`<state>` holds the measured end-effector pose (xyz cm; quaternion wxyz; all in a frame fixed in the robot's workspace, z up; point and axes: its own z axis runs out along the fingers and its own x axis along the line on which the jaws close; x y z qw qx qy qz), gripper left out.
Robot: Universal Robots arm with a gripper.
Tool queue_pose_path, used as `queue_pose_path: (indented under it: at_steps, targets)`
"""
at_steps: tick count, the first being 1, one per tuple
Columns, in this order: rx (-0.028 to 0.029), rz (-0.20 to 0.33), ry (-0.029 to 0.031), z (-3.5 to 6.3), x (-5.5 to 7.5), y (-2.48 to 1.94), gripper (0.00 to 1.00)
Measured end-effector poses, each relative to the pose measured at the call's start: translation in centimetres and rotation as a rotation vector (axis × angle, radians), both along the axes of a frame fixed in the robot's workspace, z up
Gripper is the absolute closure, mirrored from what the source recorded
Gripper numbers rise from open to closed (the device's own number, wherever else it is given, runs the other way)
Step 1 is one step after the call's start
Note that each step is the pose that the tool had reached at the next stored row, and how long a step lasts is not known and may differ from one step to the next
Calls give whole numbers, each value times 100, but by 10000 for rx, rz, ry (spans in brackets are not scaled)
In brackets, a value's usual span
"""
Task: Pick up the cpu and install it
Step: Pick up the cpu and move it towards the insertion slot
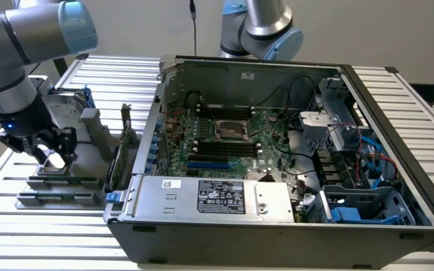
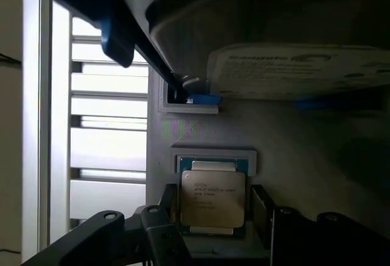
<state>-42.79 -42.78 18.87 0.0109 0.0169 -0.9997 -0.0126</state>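
Slatted metal table (image 1: 21,237) runs under everything. An open computer case (image 1: 277,237) hogs most of it toward the exterior view's right, side panel off, so the motherboard (image 1: 225,144) is wide open from above. The socket (image 1: 230,131) sits mid-board with black memory slots on two sides and cables looping close by, so there's plenty of headroom but it's cramped around the edges. The power supply (image 1: 209,195) walls off the near side of the case.

Over on the exterior view's left, the arm (image 1: 13,68) points straight down at a grey parts stand (image 1: 89,158) parked just beside the case wall. The gripper (image 1: 55,161) is right down on the stand with its jaws spread.

From the wrist camera, the cpu (image 2: 212,199) lies flat in a shallow pocket, silver top up. The black fingers (image 2: 167,208) sit close along two opposite edges, one each side, not squeezing it as far as I can see. The pocket's raised lip (image 2: 213,154) hugs a third edge, and the hard drive (image 2: 298,71) with its blue frame looms just past that lip, so there's little slack that way.

Memory sticks (image 1: 63,182) lie on the stand's near side, and an upright card (image 1: 122,141) stands between the stand and the case.
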Motion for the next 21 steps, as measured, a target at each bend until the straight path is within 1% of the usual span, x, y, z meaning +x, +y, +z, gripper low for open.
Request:
queue_pose_path:
  at_steps: [9, 10, 12, 13, 19, 21]
  targets:
    - [-1, 0, 46, -38, 0, 0, 40]
    - [-2, 0, 53, -39, -1, 0, 42]
    - [-1, 0, 61, -41, 0, 0, 42]
    - [0, 0, 65, -42, 0, 0, 45]
    - [14, 0, 92, -38, 0, 0, 45]
    - [12, 0, 102, -13, 0, 0, 45]
